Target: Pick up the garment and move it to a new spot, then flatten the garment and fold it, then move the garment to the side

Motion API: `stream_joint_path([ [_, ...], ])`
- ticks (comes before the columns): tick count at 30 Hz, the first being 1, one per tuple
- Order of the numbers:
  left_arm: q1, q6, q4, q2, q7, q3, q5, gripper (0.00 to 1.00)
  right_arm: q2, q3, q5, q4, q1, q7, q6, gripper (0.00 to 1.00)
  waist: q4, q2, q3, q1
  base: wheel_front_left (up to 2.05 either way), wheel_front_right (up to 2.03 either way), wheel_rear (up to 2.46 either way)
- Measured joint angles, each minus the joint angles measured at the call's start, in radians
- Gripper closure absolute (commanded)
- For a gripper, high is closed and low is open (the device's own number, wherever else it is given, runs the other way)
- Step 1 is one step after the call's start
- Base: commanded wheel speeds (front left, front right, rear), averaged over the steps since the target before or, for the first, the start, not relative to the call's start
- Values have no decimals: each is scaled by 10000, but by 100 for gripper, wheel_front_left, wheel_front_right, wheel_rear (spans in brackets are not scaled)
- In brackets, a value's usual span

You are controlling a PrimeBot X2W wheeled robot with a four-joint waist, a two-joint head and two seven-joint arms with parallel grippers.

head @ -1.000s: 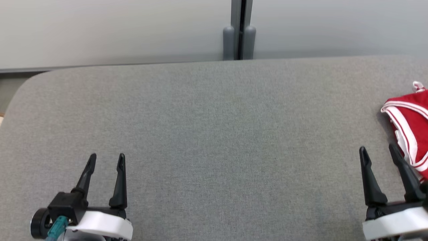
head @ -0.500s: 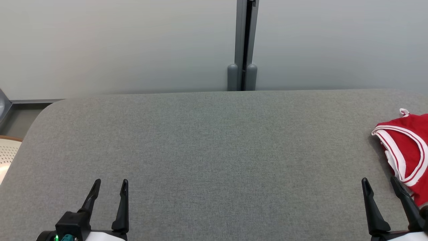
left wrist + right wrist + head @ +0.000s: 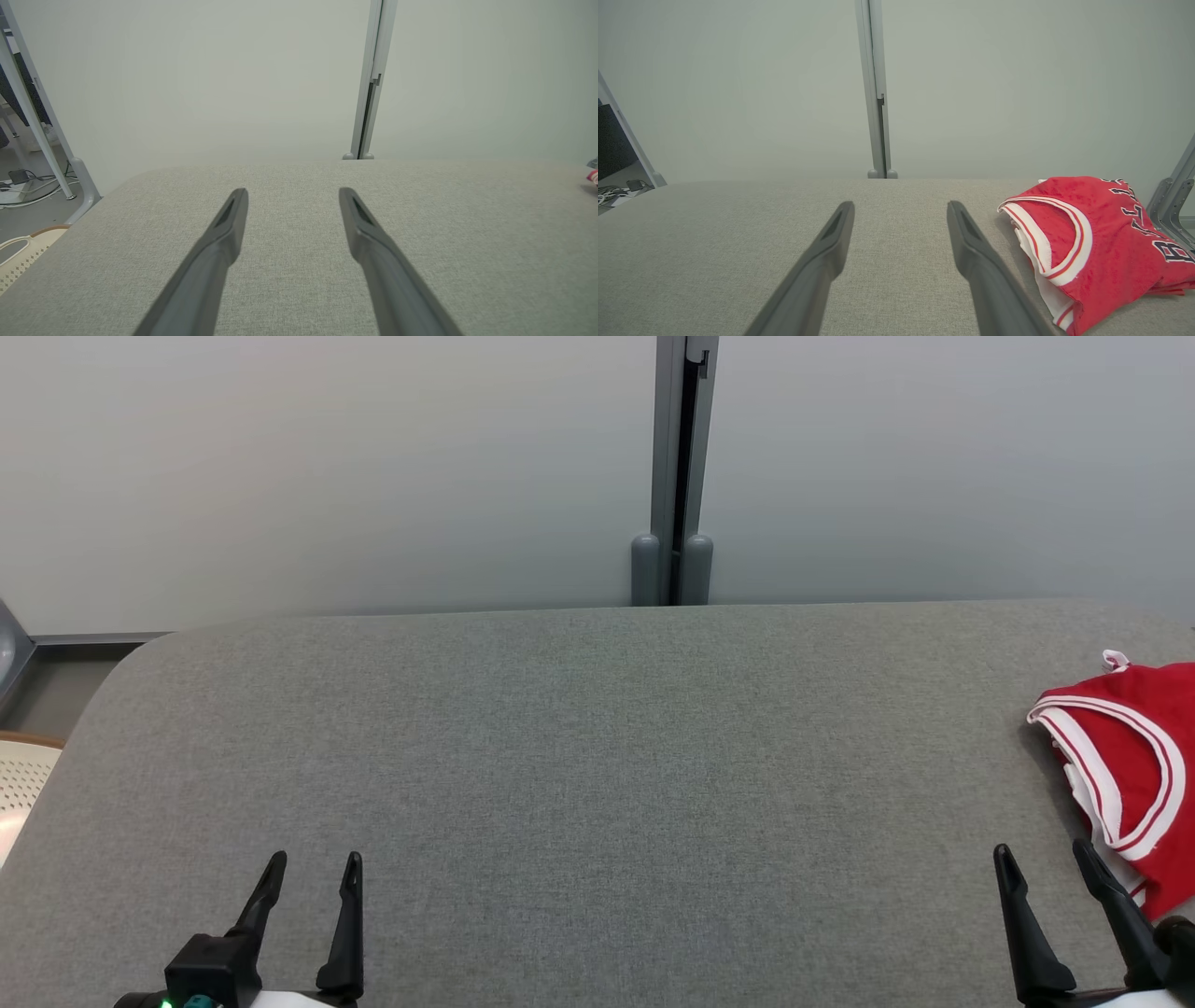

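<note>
The folded red jersey (image 3: 1141, 747) lies at 3 o'clock on the grey table (image 3: 597, 756), likely set aside already; left gripper (image 3: 315, 859) and right gripper (image 3: 1041, 849) stand wide, empty.

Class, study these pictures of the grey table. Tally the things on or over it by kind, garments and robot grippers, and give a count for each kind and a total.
Garments: 1 (red jersey, white trim, at the table's right end)
Grippers: 2 (left gripper, right gripper, both open and holding nothing)
Total: 3
</note>
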Motion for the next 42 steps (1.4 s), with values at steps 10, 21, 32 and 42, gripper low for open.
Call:
stream_joint_path([
  [10,-8,46,132,6,77,-84,-73,0,4,10,2,-4,3,13,0,0,-61,0,-59,0,0,0,0],
  [21,-178,84,291,-61,12,-182,-73,100,13,35,105,54,-19,42,0,100,-42,0,-71,0,0,0,0],
  [32,180,-176,696,-430,393,36,-1198,100,192,94,1429,803,-20,42,0,100,-80,0,-23,0,0,0,0],
  [42,-48,-502,784,-673,798,541,-2734,100,224,40,3198,1300,-489,42,0,100,-129,0,38,0,0,0,0],
])
